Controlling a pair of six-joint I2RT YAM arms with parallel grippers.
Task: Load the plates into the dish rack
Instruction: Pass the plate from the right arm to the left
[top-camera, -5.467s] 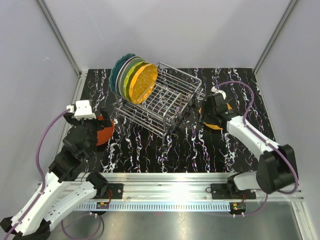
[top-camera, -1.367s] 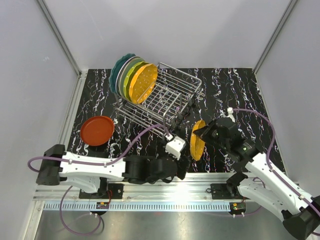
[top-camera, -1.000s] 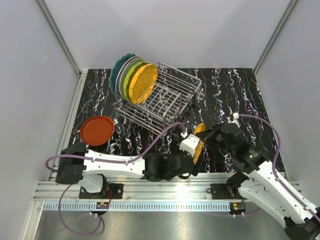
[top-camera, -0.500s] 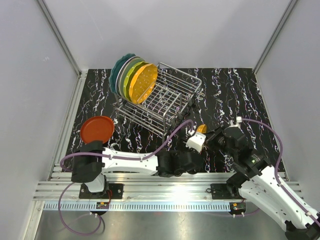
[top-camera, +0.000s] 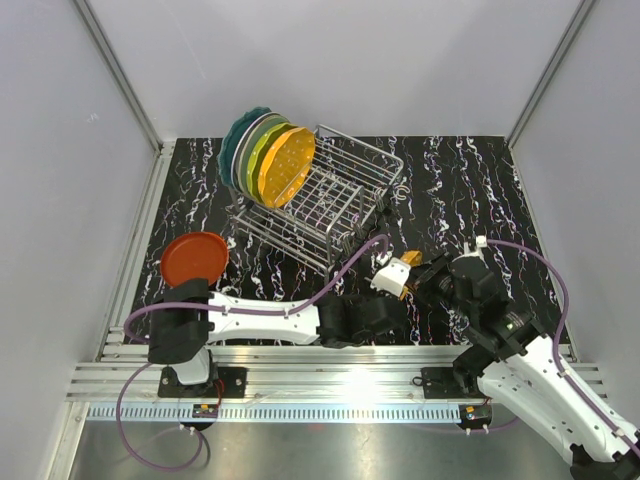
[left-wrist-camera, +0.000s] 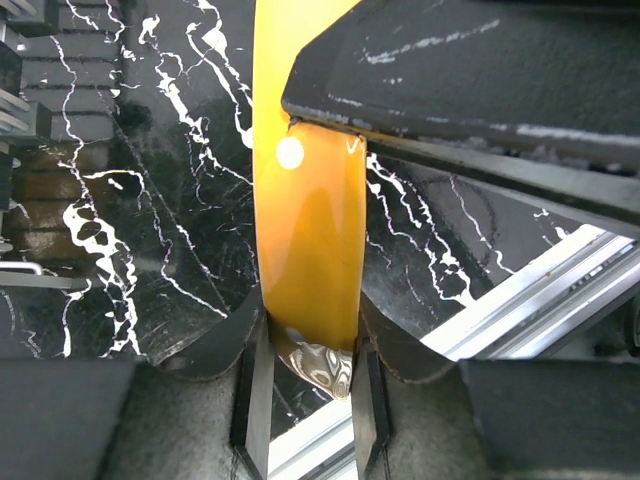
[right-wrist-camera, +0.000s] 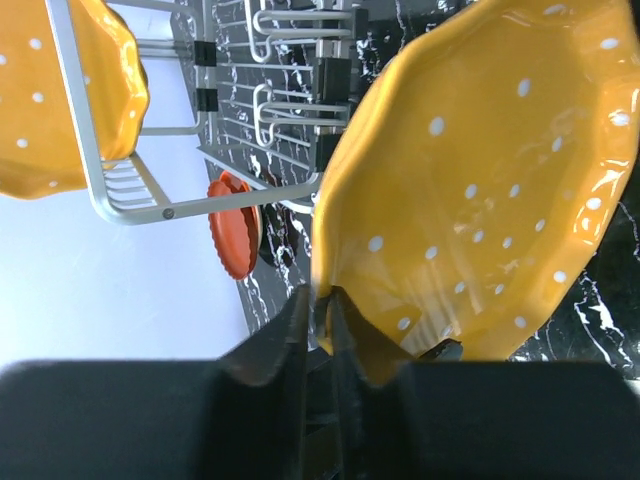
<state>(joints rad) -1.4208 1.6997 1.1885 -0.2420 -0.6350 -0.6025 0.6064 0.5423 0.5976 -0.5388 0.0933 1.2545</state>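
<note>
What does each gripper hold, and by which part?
Both hold the dotted orange plate by its rim: right gripper on one edge, left gripper on another.

Your left gripper (left-wrist-camera: 310, 345), open a moment ago, now clamps the dotted orange plate (left-wrist-camera: 305, 230). Your right gripper (right-wrist-camera: 320, 300) has brought it nearer.

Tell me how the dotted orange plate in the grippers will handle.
Probably stiff: the dotted orange plate holds its shape, pinched at the rim by the right gripper. Likely slippery: its glossy glaze shines in the left gripper.
</note>
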